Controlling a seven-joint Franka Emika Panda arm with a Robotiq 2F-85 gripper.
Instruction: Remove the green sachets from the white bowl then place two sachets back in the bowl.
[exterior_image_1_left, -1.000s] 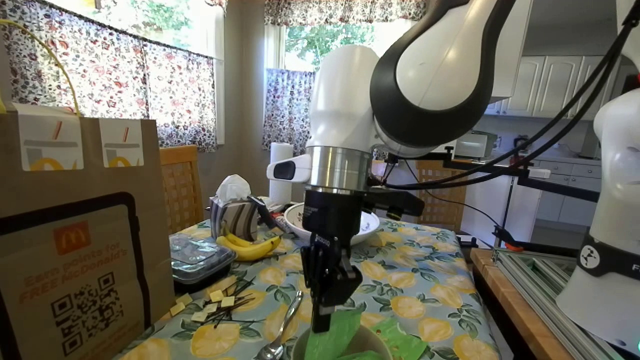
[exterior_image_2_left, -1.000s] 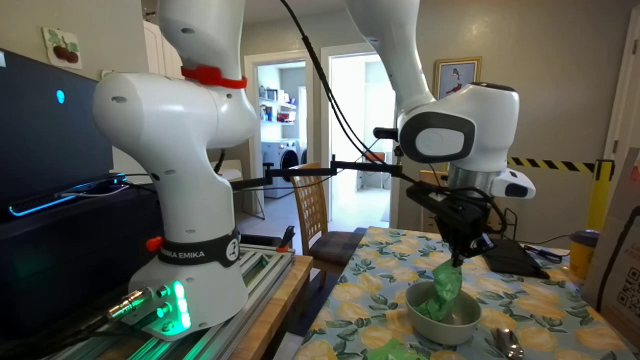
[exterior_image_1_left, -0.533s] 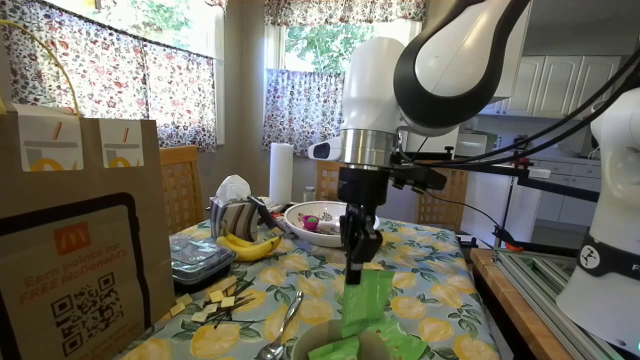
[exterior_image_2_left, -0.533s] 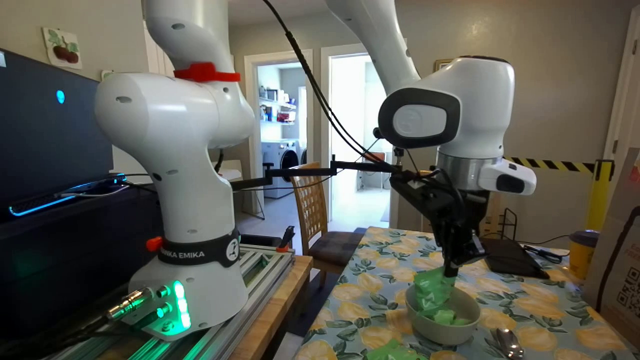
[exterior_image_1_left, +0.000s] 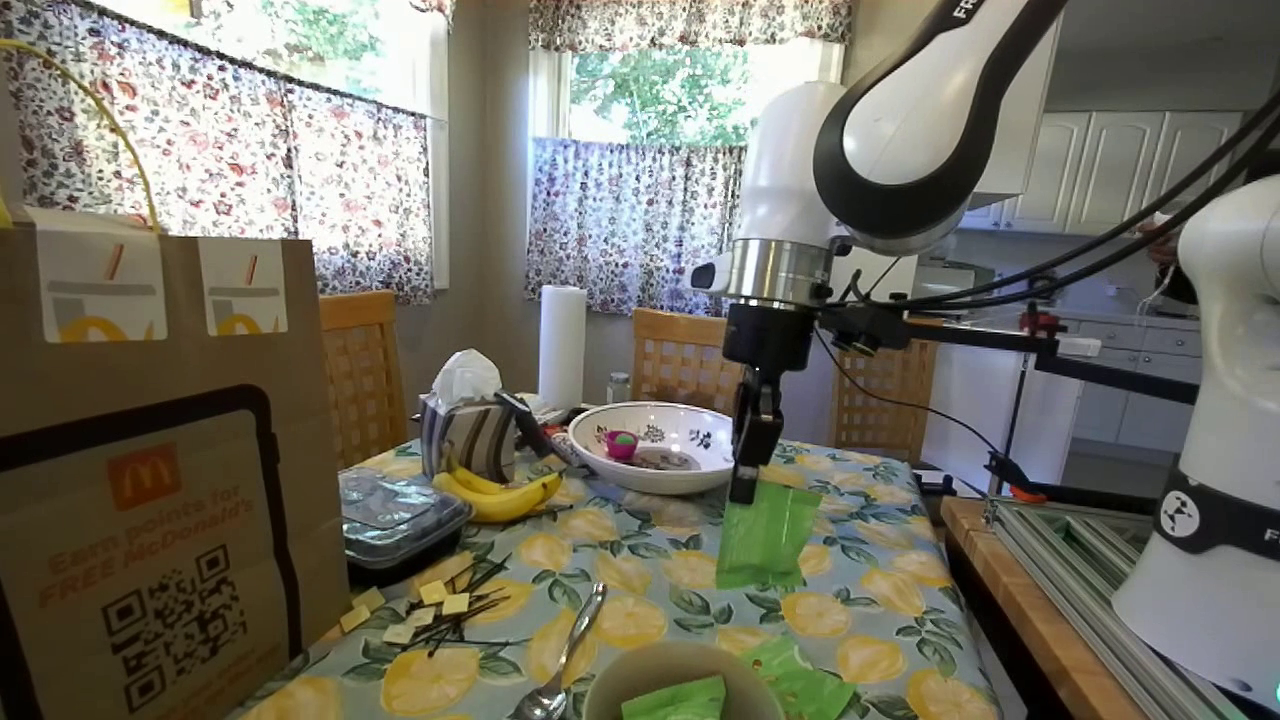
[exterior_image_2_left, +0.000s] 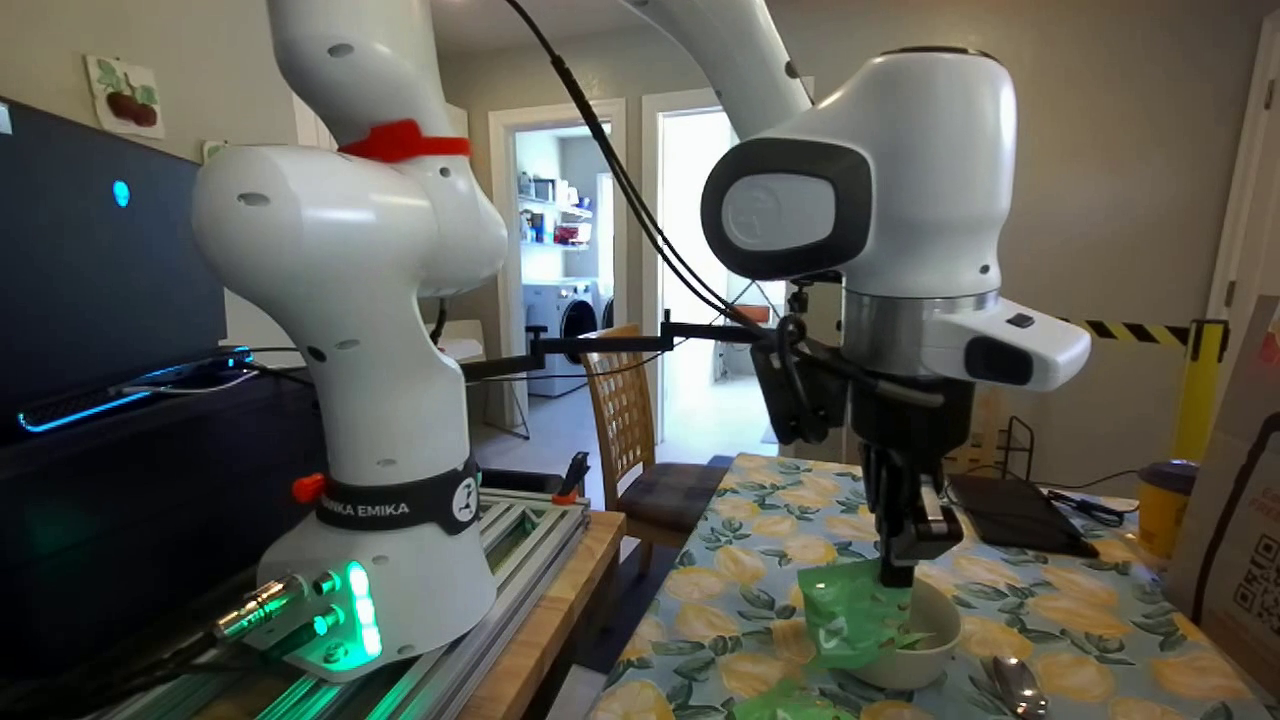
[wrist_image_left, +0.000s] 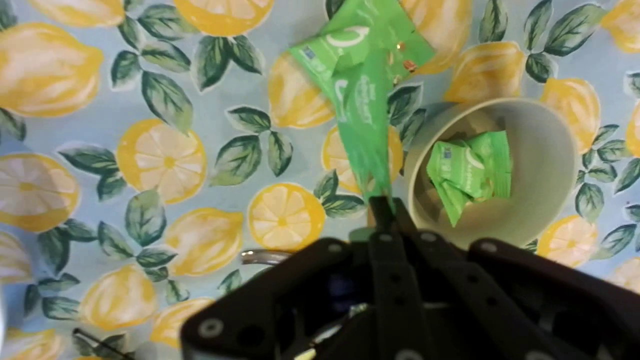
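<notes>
My gripper (exterior_image_1_left: 743, 490) is shut on the edge of a bright green sachet (exterior_image_1_left: 768, 535), which hangs above the table, outside the white bowl (wrist_image_left: 545, 165). In the wrist view the held sachet (wrist_image_left: 365, 110) stretches away from the fingertips, left of the bowl. Inside that bowl lies crumpled green packaging, at least one sachet (wrist_image_left: 470, 170). Flat on the tablecloth beside the bowl is another sachet (exterior_image_1_left: 800, 680), partly covered by the held one in the wrist view. In an exterior view the held sachet (exterior_image_2_left: 850, 615) hides part of the bowl (exterior_image_2_left: 935, 640).
A spoon (exterior_image_1_left: 570, 640) lies close to the white bowl. Farther back stand a wide patterned bowl (exterior_image_1_left: 660, 480), bananas (exterior_image_1_left: 500, 500), a striped tissue box (exterior_image_1_left: 468, 435) and a black lidded container (exterior_image_1_left: 400, 510). Dark sticks with yellow squares (exterior_image_1_left: 440, 605) and a paper bag (exterior_image_1_left: 170, 480) are also there.
The gripper has carried the held sachet up out of the white bowl and away from it, towards the patterned bowl's side. The packaging in the bowl and the sachet on the table stay put.
</notes>
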